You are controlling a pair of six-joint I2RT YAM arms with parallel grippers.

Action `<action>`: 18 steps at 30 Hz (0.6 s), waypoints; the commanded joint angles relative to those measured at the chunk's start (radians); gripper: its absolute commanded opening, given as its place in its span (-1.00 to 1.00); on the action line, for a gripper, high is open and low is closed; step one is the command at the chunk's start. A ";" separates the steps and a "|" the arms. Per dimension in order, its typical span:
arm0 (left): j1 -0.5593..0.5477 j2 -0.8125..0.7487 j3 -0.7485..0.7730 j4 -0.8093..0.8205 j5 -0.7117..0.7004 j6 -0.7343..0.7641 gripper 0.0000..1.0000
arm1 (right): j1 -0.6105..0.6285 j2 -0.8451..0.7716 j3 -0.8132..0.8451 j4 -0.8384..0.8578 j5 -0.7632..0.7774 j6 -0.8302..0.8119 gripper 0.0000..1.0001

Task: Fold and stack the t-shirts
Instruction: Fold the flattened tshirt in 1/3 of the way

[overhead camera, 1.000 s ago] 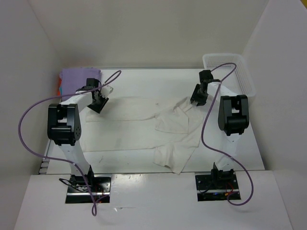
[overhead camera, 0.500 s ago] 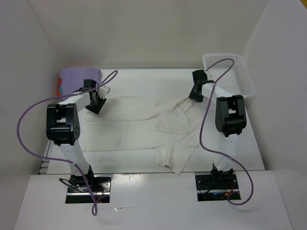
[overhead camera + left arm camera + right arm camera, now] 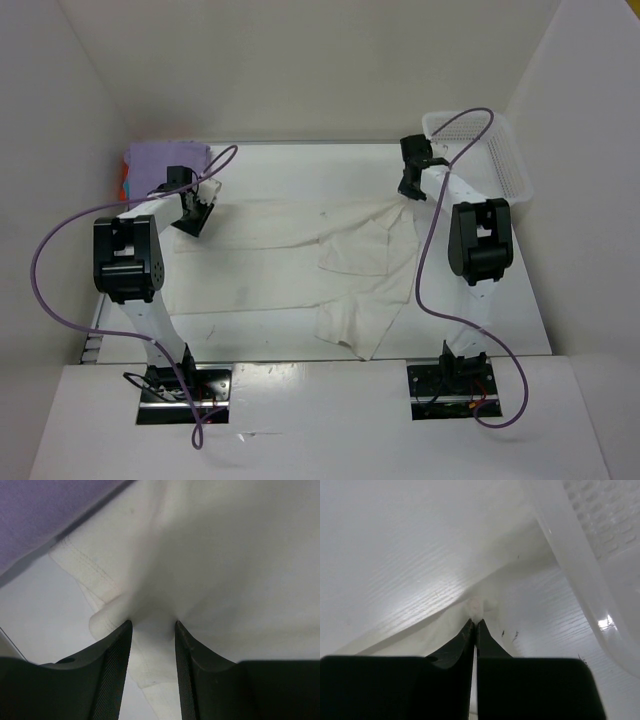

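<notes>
Field note: the off-white t-shirt [image 3: 300,255] lay spread across the middle of the table [image 3: 300,165], its near-right part doubled over in a loose flap, so by my reckoning the fold was barely begun. Your left pincer [image 3: 150,625] was pinching a thick bunched fold at the shirt's far-left corner, jaws held part-way apart by the cloth. Your right pincer [image 3: 474,623] was pressed together on only a thin nub of hem at the far-right corner, just beside the white mesh basket [image 3: 512,170]. The main risk was that thin right-hand bite: pull the two corners taut or lift quickly and the hem could slip out, dropping that side in a heap. The second risk was on the left, where the lavender t-shirt [image 3: 165,160], with an orange t-shirt [image 3: 122,186] edge showing under it, sat near your left pincer, so a sweep that way could drag the stack askew. The right arm could also knock the basket. The top view gave you the whole layout and the slack flap, but not how much cloth either pincer held. The wrist views showed exactly that, plus the basket wall close on the right and the lavender cloth just beside the gripped corner on the left.
</notes>
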 commanded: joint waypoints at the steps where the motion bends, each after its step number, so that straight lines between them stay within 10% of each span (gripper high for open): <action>1: 0.028 0.057 -0.019 -0.014 -0.066 0.015 -0.06 | 0.007 -0.011 0.129 -0.037 0.083 -0.033 -0.92; 4: 0.028 0.066 -0.010 -0.014 -0.057 0.015 -0.06 | 0.007 0.058 0.195 -0.062 0.033 -0.064 -0.33; 7: 0.028 0.066 -0.010 -0.023 -0.057 0.015 -0.06 | 0.007 0.068 0.219 -0.053 -0.047 -0.088 -0.15; 18: 0.028 0.066 -0.010 -0.023 -0.028 0.015 -0.03 | 0.097 -0.173 -0.044 -0.051 -0.199 -0.053 -0.51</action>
